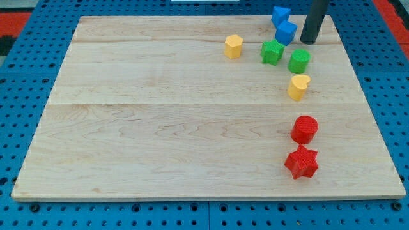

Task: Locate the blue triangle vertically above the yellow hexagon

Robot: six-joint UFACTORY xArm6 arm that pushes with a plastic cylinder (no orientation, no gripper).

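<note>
Standing upright, my tip (308,41) rests bare, seemingly just beside the blue cube (285,32).

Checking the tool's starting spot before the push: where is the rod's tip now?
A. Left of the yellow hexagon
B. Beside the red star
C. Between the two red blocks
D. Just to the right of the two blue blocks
D: my tip rests near the board's top edge, just right of the lower blue block and the upper blue block, far from the red blocks.
</note>
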